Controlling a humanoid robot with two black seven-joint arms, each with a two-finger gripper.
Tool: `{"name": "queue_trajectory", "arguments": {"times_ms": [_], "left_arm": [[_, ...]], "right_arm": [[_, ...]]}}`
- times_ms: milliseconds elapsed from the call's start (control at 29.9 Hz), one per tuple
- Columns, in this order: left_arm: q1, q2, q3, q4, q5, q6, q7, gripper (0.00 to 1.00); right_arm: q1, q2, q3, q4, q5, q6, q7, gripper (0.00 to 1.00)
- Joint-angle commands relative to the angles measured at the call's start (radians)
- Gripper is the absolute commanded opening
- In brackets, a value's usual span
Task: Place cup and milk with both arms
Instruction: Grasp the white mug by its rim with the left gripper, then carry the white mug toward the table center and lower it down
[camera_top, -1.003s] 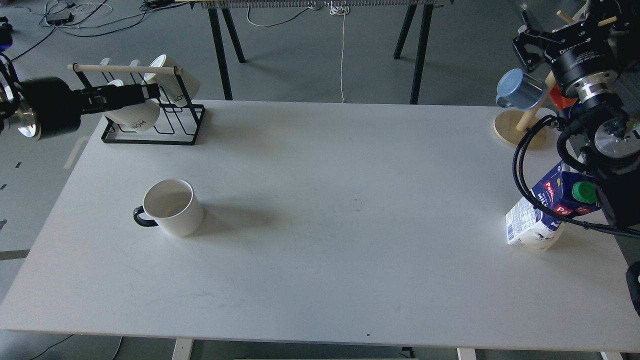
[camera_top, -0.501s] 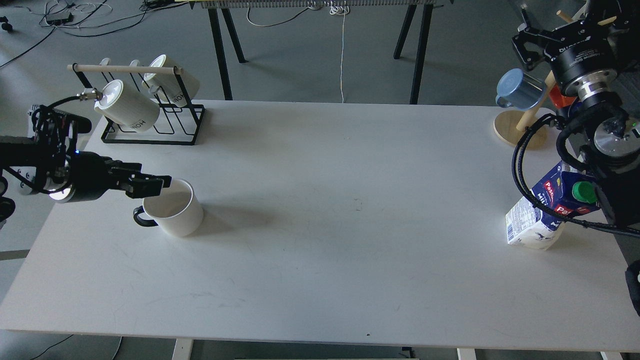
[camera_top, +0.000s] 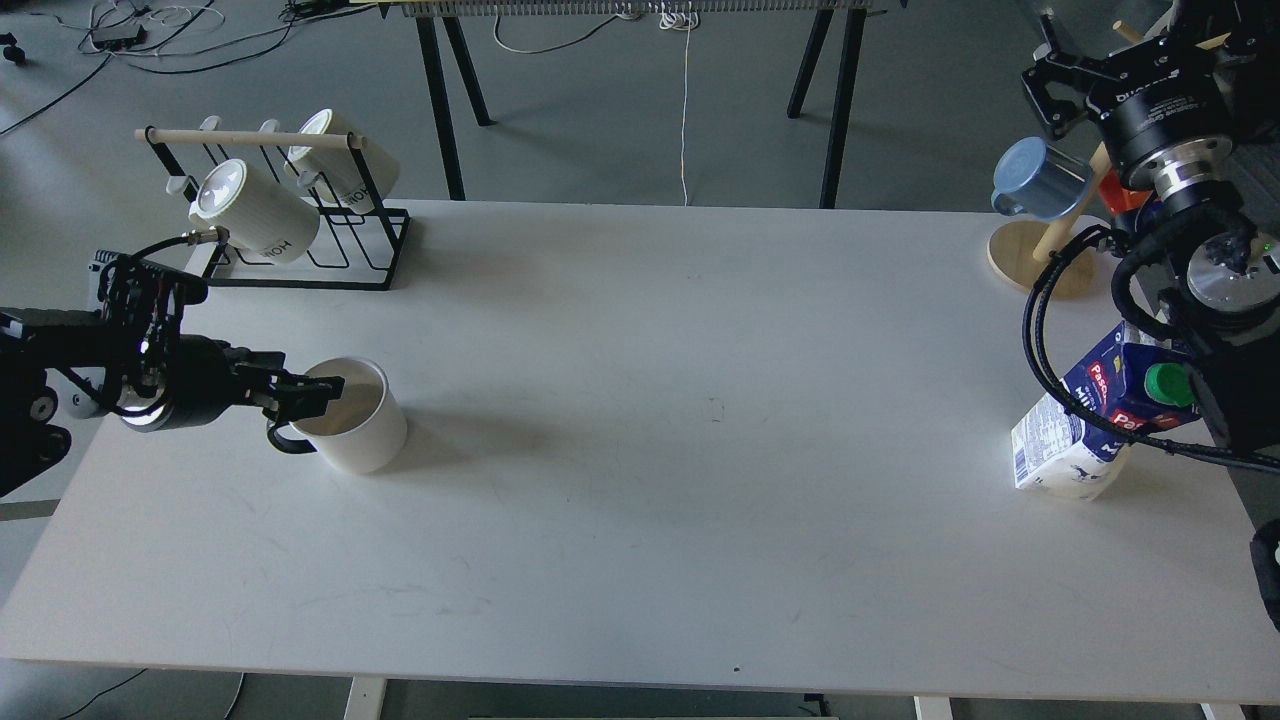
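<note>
The white cup (camera_top: 352, 418) with its black handle to the left stands upright on the left part of the white table (camera_top: 680, 400). My left gripper (camera_top: 312, 392) reaches in from the left at rim height, its fingers wide apart at the cup's left rim above the handle. The blue and white milk (camera_top: 1085, 425) with its green cap stands at the table's right edge, leaning, partly hidden by my right arm and a black cable loop. My right gripper (camera_top: 1150, 70) is high at the far right, well above the milk; its fingers are wide open.
A black wire rack (camera_top: 330, 240) with cream lettered mugs stands at the back left, behind my left arm. A wooden mug tree (camera_top: 1040, 255) with a blue mug and an orange mug stands at the back right, next to my right arm.
My left arm has swung down from beside the rack to the cup, and the gripper now sits at the cup's left rim. The right arm, the cup and the milk have barely moved.
</note>
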Motion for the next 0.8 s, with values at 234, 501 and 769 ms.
{"name": "queue_trajectory", "arguments": {"times_ms": [234,501,769], "left_arm": [[0.010,-0.042,0.000,0.043,0.015,0.004,-0.058,0.28],[0.007,-0.043,-0.003,0.043,0.020,0.005,-0.064,0.10],[-0.061,-0.036,-0.014,-0.040,0.018,-0.025,-0.079,0.02]], "right_arm": [[-0.001,0.000,-0.001,0.000,-0.002,0.000,0.000,1.00],[-0.001,0.001,-0.001,0.000,-0.008,0.000,0.000,1.00],[0.006,-0.002,-0.001,-0.002,-0.009,0.000,0.000,1.00]]}}
